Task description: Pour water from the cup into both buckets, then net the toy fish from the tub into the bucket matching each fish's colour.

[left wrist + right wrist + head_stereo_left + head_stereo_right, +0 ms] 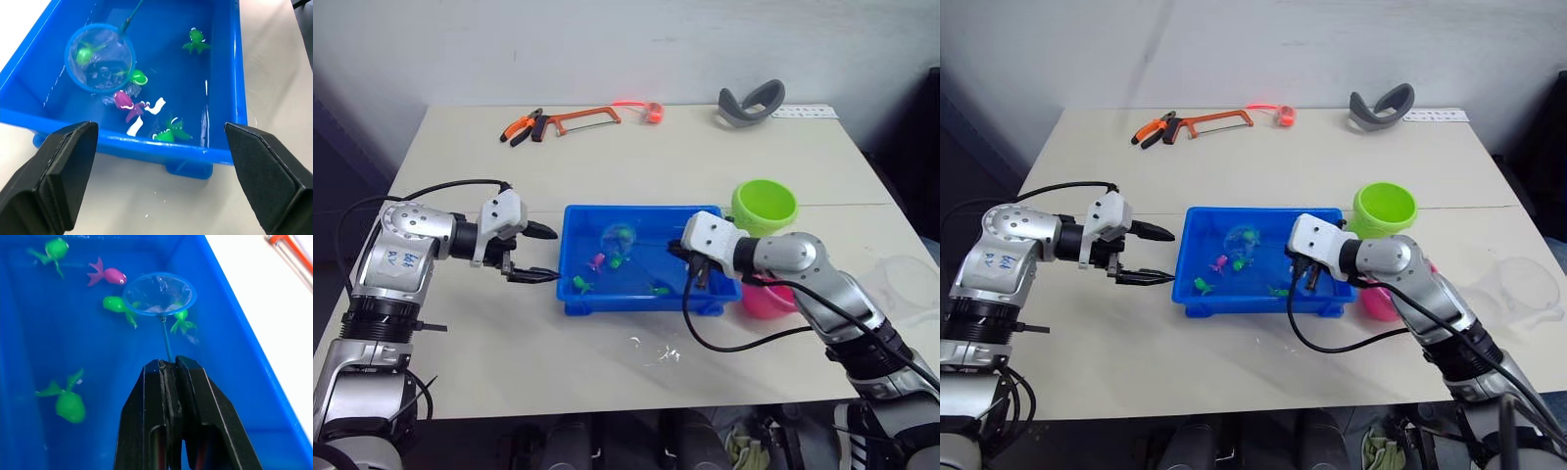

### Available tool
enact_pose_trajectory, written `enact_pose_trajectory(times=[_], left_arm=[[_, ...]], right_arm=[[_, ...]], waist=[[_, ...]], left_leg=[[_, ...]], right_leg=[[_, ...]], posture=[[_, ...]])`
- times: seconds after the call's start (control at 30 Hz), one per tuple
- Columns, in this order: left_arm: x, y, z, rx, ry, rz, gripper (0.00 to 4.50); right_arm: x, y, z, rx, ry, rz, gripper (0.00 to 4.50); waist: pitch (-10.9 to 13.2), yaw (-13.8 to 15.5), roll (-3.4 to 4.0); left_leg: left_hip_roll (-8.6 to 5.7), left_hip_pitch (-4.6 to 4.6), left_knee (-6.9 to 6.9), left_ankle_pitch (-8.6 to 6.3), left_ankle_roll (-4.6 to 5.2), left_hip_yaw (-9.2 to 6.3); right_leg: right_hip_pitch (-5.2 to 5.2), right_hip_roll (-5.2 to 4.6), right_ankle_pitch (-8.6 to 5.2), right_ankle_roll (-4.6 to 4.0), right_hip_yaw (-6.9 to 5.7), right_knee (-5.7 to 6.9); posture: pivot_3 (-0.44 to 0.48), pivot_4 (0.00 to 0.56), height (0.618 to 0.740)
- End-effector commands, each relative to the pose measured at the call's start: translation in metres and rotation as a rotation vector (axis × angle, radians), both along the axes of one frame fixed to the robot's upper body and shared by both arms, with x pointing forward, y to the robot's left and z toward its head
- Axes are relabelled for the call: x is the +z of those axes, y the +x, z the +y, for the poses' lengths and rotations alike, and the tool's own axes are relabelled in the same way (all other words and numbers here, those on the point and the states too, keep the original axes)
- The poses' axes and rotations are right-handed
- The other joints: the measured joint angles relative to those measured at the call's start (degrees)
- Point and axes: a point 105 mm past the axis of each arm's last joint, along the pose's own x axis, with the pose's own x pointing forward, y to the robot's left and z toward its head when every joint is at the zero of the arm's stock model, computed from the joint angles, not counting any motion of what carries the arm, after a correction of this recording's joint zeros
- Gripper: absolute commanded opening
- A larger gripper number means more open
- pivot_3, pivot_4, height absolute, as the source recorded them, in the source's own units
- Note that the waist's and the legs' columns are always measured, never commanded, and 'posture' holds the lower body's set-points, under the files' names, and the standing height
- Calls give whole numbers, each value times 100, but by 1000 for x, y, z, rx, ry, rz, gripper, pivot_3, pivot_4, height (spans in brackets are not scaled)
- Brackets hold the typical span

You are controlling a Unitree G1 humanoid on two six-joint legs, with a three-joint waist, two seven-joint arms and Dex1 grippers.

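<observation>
Head view, tub: the tub (641, 299) sits mid-table between both arms, so either can reach it; the green bucket (765, 207) stands just beyond its far right corner, the pink bucket (770, 296) beside its right end, partly behind the right forearm.
Head view, right arm: the forearm reaches in over the tub's right end, with the right gripper (696, 271) angled down so the net can dip among the toy fish (597, 260).
Head view, left arm: the left gripper (544, 254) is level at the tub's left wall, fingers spread wide and empty, probably ready to steady it.
Left wrist view, net: the net (100, 58) hoop is held over the fish, with a green fish (84, 53) seen through its mesh.
Right wrist view, grip: fingers (195, 401) clamp tight on the net's thin handle.
</observation>
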Motion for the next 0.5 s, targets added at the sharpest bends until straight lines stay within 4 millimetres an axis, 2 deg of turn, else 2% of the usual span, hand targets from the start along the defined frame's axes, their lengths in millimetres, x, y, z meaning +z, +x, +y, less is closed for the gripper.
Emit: enact_pose_trajectory(times=[0.03,0.2,0.37,0.5], left_arm=[[10,-3,-1,7,-14,-45,4477],[13,-1,-2,13,-18,-53,4477],[13,0,-3,12,-22,-60,4477],[15,3,-5,13,-30,-67,4477]], right_arm=[[1,3,11,84,-84,-105,0],[-1,-1,15,119,-79,-107,0],[2,-8,25,125,35,-24,0],[5,-10,24,83,119,50,0]], waist=[[0,-24,0],[0,-48,0],[0,-108,0],[0,-106,0]], left_leg=[[1,0,0,0,-1,0],[3,1,-2,2,-4,5],[4,1,-2,2,-5,4],[4,1,-3,2,-5,4]], right_leg=[[0,1,0,0,0,0],[-2,4,0,0,5,0],[-2,5,0,0,5,1],[-2,5,0,0,6,1]], posture=[[0,150,740],[0,150,740],[0,150,740],[0,150,740]])
